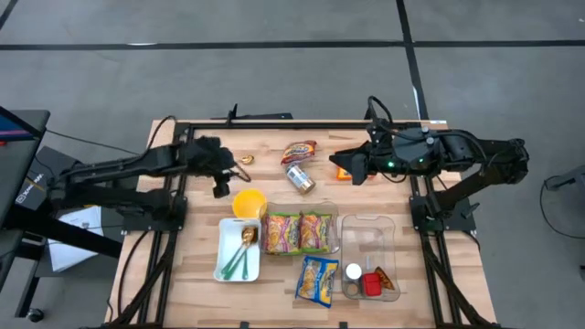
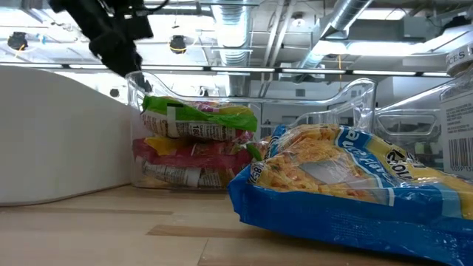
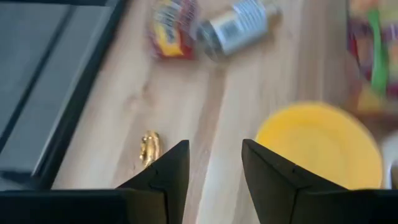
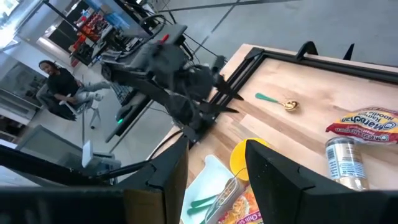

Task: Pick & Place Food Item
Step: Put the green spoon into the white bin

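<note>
Blue noodle packet (image 2: 355, 185) lies flat on the wooden table (image 1: 192, 274), just in front of a clear bin (image 1: 335, 212) holding two more packets side by side, with a white tray (image 1: 224, 265) beside the bin. Left gripper (image 3: 214, 144) hovers over the table with fingers spread and nothing between them, near a yellow bowl (image 1: 249, 202) and a small gold spoon (image 1: 245, 160). Right gripper (image 4: 216, 144), also spread and empty, hangs above the table's far right, near a can (image 1: 300, 178) on its side and a snack packet (image 1: 299, 151).
</note>
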Motion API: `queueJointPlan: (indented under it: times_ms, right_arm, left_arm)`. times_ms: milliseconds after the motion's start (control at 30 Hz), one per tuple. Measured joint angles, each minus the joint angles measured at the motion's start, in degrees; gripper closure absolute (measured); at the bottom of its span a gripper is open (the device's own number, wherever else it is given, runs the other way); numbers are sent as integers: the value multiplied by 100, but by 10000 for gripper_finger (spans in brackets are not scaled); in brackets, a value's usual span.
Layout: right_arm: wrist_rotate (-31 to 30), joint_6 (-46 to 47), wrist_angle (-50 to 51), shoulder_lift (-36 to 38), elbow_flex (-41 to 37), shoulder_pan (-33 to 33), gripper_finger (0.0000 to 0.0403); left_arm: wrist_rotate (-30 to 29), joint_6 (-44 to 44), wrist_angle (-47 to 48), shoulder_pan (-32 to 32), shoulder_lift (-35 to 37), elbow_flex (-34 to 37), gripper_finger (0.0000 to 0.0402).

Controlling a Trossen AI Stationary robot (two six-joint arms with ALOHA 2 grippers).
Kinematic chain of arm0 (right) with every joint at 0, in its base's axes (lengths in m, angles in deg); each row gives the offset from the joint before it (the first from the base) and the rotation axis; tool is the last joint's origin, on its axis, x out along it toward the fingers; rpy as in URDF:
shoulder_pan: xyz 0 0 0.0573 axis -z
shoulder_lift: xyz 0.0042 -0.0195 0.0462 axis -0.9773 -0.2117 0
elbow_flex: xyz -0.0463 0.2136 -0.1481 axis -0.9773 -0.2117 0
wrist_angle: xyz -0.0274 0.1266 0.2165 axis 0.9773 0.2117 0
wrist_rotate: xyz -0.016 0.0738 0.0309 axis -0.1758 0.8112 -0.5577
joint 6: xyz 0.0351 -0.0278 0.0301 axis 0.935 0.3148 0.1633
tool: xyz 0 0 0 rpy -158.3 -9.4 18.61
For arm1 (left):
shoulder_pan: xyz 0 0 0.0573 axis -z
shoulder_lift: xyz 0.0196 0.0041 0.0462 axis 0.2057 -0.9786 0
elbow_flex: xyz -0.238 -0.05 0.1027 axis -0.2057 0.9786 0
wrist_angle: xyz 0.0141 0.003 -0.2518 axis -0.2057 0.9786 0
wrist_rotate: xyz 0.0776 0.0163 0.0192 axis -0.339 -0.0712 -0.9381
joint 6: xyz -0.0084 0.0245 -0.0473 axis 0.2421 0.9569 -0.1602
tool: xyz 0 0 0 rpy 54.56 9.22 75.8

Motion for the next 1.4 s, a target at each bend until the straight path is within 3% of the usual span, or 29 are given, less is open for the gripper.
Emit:
queueJointPlan:
  times_ms: [100,233,633,833,1400]
  right_arm:
    - [33,-73,18,66,-2,40,249]
    - [128,-157,17,146,4,96,249]
    - [153,-176,112,208,4,95,249]
    - [153,-168,132,209,4,95,249]
    - [151,-167,259,208,2,104,249]
  left_arm:
    - [697,889,-79,-548,-369,0,264]
    - [1207,1562,-55,-1232,-974,-1,261]
    - [1015,2072,-588,-2554,-2701,-2,265]
    - [990,2606,-700,-2806,-3204,-2,265]
    - [1031,2633,-1204,-2892,-3842,-23,266]
